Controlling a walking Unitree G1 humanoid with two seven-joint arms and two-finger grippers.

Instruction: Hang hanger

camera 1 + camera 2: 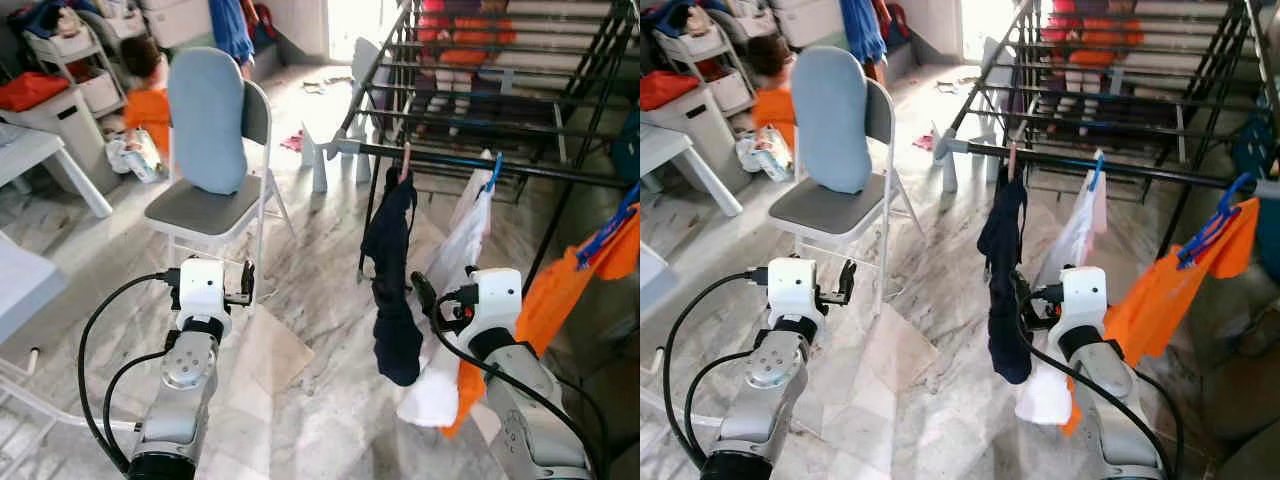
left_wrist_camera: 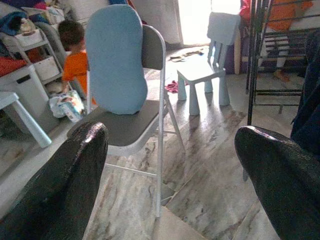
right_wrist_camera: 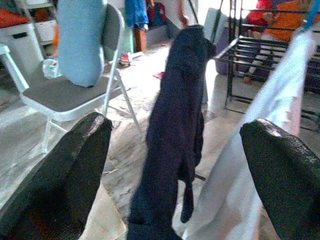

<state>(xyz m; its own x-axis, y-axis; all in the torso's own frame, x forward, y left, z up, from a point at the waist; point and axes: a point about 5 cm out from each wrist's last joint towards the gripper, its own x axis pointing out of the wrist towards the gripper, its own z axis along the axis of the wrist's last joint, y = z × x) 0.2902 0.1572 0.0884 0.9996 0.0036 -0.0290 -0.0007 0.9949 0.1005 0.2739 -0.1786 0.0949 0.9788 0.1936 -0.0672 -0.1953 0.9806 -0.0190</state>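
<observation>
A black drying rack (image 1: pixel 480 165) stretches across the right half of the scene. From its front rail hang a dark navy garment (image 1: pixel 392 270) and a white cloth (image 1: pixel 455 260), each on a hanger. Further right, an orange garment (image 1: pixel 560 290) hangs from a blue hanger (image 1: pixel 605 235). My right gripper (image 1: pixel 425 290) is open just in front of the navy garment and the white cloth, holding nothing. The right wrist view shows the navy garment (image 3: pixel 172 115) between the spread fingers, close by. My left gripper (image 1: pixel 245 283) is open and empty, pointing at the chair.
A grey folding chair (image 1: pixel 205 210) with a blue cushion (image 1: pixel 207 120) stands ahead on the left. Behind it is a child in orange (image 1: pixel 148 100), by white shelves and a white table (image 1: pixel 40 150). A small pale chair (image 1: pixel 335 150) stands by the rack. A person (image 1: pixel 460 40) sits beyond the rack.
</observation>
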